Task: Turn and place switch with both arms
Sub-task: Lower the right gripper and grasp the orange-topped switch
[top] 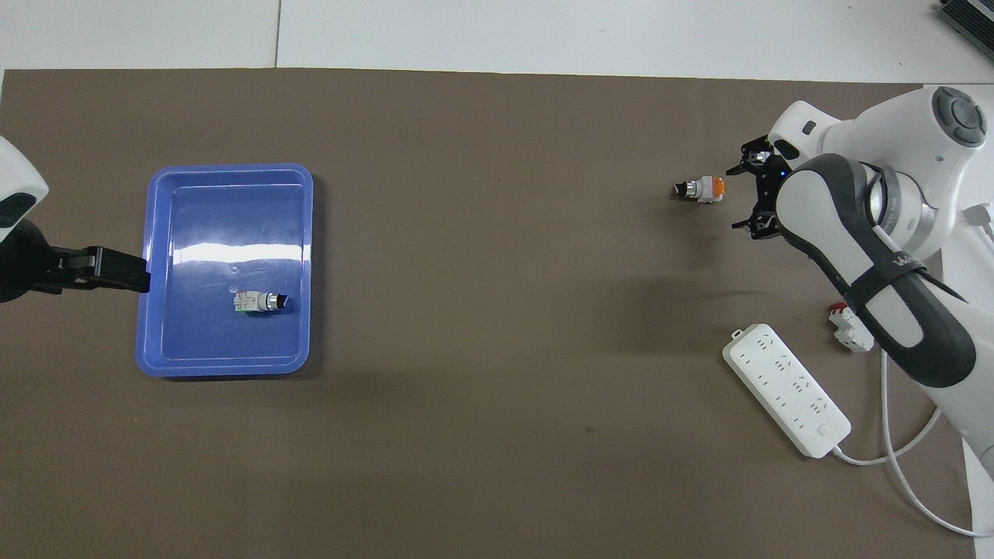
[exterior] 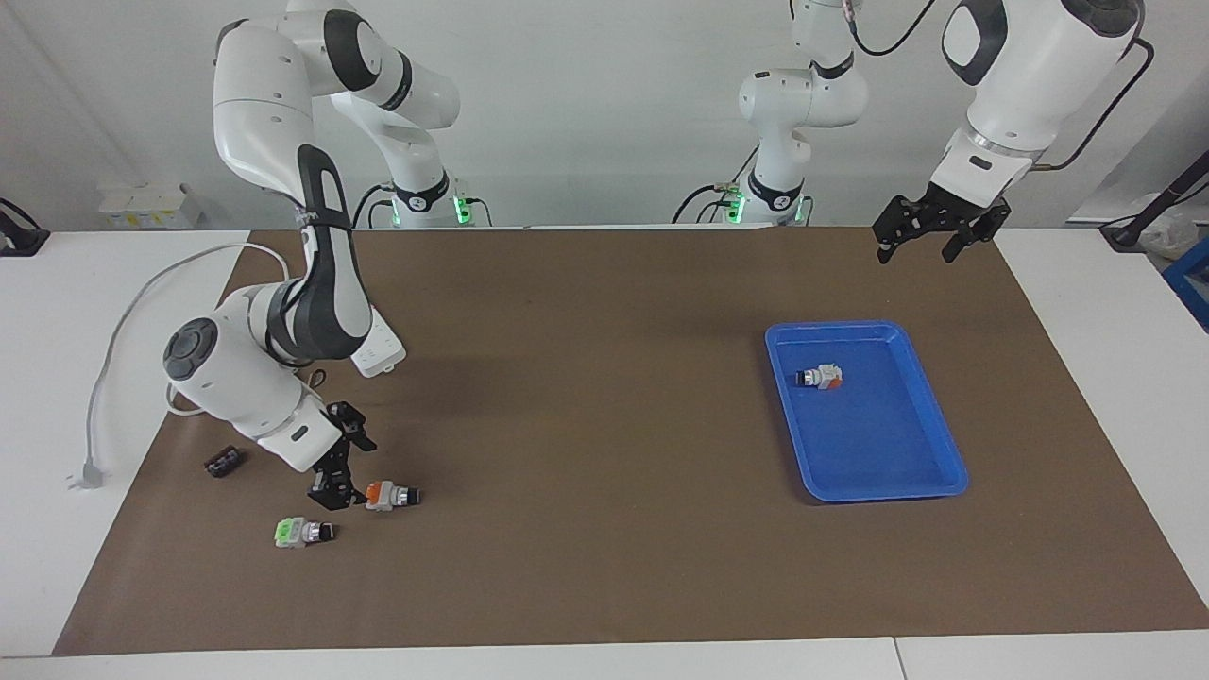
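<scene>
The right gripper (exterior: 336, 484) hangs low, fingers spread, arm bent steeply down; the left gripper (exterior: 930, 236) waits raised, fingers apart.

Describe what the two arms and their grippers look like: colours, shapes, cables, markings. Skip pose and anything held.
Both arms are glossy white rounded segments with dark grey joint bands. The right arm has a round grey cap at one joint and a dark strap along its forearm. The left arm carries a looping black cable. The right gripper and left gripper are black, skeletal, two-fingered. Green lights glow at both bases.
</scene>
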`<control>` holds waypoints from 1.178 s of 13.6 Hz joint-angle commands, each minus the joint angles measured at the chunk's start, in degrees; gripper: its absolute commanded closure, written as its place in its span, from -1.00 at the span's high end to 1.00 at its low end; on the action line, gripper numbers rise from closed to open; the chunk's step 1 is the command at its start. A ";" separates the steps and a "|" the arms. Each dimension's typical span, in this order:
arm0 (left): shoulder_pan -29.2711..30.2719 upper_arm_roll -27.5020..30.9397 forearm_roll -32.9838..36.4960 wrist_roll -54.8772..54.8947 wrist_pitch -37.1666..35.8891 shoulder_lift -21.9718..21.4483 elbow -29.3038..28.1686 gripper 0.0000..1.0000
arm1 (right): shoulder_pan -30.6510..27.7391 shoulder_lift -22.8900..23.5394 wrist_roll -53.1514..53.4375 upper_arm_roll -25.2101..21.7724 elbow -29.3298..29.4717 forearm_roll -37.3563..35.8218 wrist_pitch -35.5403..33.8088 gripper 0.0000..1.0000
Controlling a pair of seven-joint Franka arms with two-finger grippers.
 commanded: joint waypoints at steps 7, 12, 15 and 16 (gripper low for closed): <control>0.09 0.10 0.14 0.28 -0.01 -1.33 -1.11 1.00 | -1.75 3.68 -1.75 3.22 4.42 1.79 0.73 0.83; 0.09 0.10 0.14 0.28 -0.01 -1.33 -1.20 1.00 | -1.49 4.55 -8.06 3.40 6.09 0.65 0.73 0.83; 0.09 0.10 0.14 0.28 -0.01 -1.33 -1.20 1.00 | -0.96 4.56 -13.07 3.49 6.09 -1.54 0.73 0.83; 0.00 0.01 0.14 0.28 -0.10 -1.33 -1.20 1.00 | -0.96 4.64 -14.30 3.49 6.09 -2.68 1.25 0.83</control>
